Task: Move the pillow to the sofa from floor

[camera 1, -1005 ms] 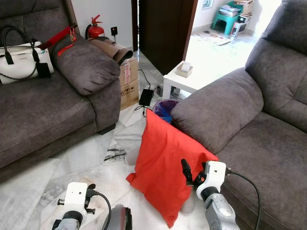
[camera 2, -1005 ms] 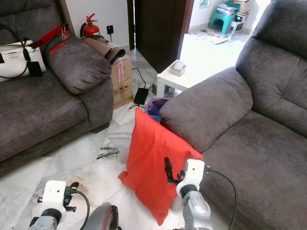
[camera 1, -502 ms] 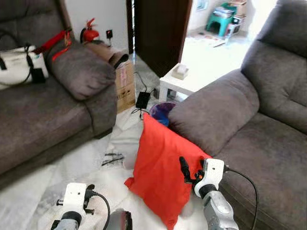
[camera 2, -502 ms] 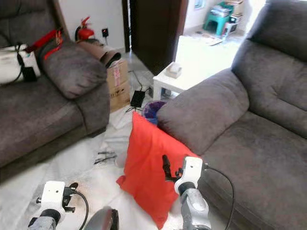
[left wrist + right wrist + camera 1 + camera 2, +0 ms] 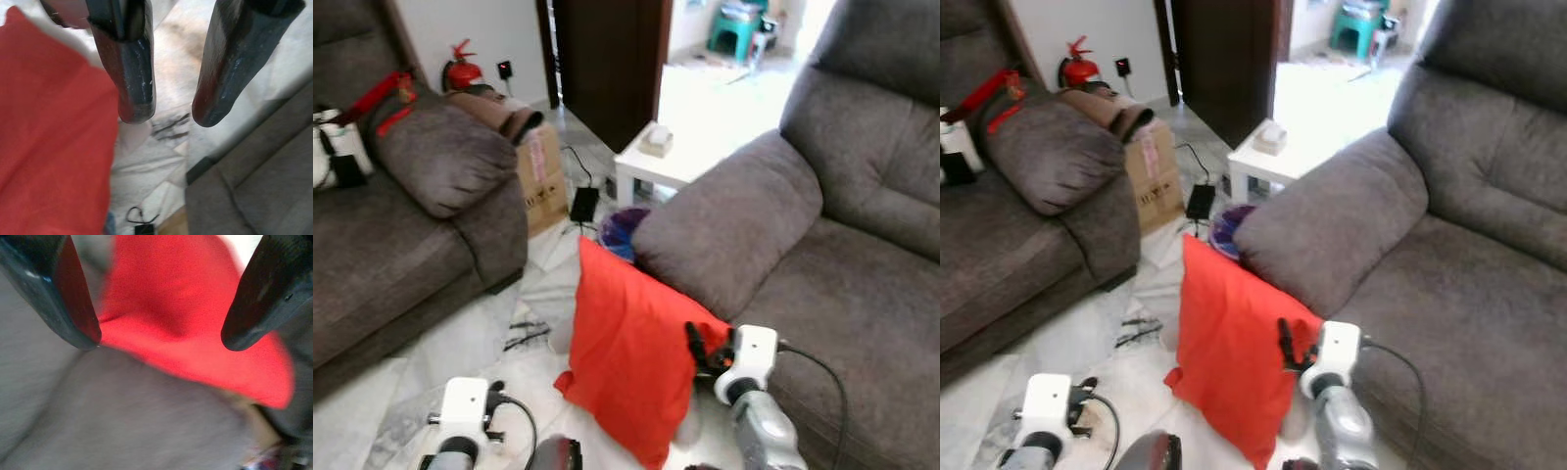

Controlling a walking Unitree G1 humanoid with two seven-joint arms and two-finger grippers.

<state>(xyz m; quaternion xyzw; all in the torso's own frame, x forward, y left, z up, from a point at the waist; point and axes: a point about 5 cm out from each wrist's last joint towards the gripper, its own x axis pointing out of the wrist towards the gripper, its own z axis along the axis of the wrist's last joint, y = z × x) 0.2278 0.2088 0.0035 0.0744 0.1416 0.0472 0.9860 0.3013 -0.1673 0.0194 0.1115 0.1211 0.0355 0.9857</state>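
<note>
Jaws: right spread wide, left partly open, holding nothing; I keep right gripper (image 5: 697, 345) at pillow's sofa-side edge.
Pillow (image 5: 631, 357): propped on floor against sofa (image 5: 862, 294).
Left gripper (image 5: 168, 110): low over floor, beside it.

I see bare floor (image 5: 460, 338) left of the pillow (image 5: 631, 352); the sofa arm (image 5: 729, 220) blocks its right side.

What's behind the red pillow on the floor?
The pillow leans on the sofa's armrest. A purple bin peeks out past its top corner, mostly covered; the floor directly behind it is hidden.
</note>
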